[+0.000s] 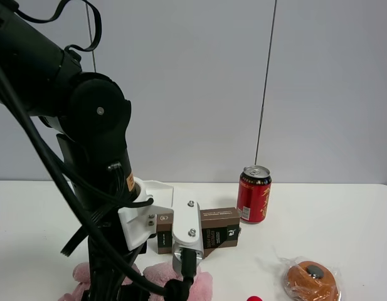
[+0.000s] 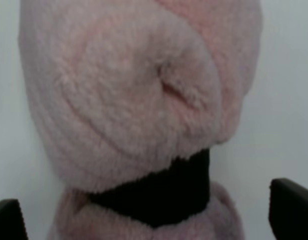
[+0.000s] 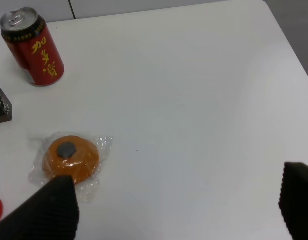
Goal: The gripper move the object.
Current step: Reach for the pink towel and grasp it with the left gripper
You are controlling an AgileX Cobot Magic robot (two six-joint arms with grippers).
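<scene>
The left tool (image 2: 149, 216) stood open, its two black fingertips (image 2: 291, 210) spread wide to either side of the pink plush bundle (image 2: 139, 95). Neither fingertip touched the fluff in the wrist view. The bundle lay on the white surface (image 2: 283, 100) directly beneath this tool. Its black band (image 2: 158, 195) crossed it right between the fingertips, and its rolled end reached away past them. Just beyond the bundle from the left tool sat a brown box (image 1: 212, 229), partly behind the arm's white bracket (image 1: 187, 235). Farther off, past the box, a red can (image 1: 254, 194) stood upright. The right tool (image 3: 173, 210) was open too, holding nothing and hovering over bare surface. Close by one of its fingers (image 3: 49, 210) lay an orange round item in clear wrap (image 3: 71, 157), with the can well beyond that.
</scene>
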